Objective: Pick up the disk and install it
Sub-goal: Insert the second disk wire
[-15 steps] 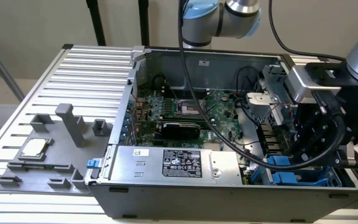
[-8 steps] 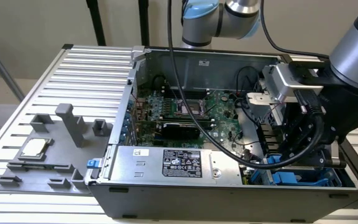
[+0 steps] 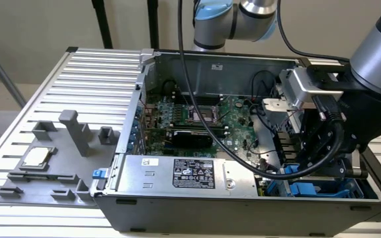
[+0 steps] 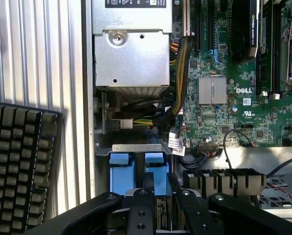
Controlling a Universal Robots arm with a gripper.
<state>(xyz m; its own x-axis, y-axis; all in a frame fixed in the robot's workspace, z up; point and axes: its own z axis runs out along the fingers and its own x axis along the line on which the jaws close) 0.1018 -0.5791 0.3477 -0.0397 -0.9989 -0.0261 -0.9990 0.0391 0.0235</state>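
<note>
Gripper (image 4: 160, 215) closed down to a narrow gap, black fingers (image 4: 140, 215) pinching the disk (image 4: 158, 182) edge-on; only its thin grey edge and blue frame visible between them. Disk upright, low in the case's (image 3: 243, 213) front corner, at the drive bay, just beside a second blue carrier (image 4: 122, 171); whether fully seated, can't tell. In the exterior view, blue bay plastic (image 3: 309, 189) right under the black gripper body, at the case corner on the exterior view's right. Black cable (image 3: 309, 168) looping around the wrist, silver camera block (image 3: 303, 87) mounted above it, grey arm (image 3: 376, 59) coming in from the exterior view's upper right. Next to the bay, toward the exterior view's left: power supply (image 3: 190, 173), silver box with black label, along the near case wall. Sleeved cable bundle (image 4: 182, 73) running from it beside the green motherboard (image 3: 204, 116). Small finned heatsink (image 4: 212, 89) on the board, black slots nearby. Case lying on its side, open on top, on a slatted metal table (image 3: 78, 74). Well apart, on the exterior view's left, grey fixture (image 3: 45, 168) with upright posts, a square CPU chip (image 3: 36, 156) resting in it. Black gridded panel (image 4: 23, 166) on the slats outside the case in the wrist view.
</note>
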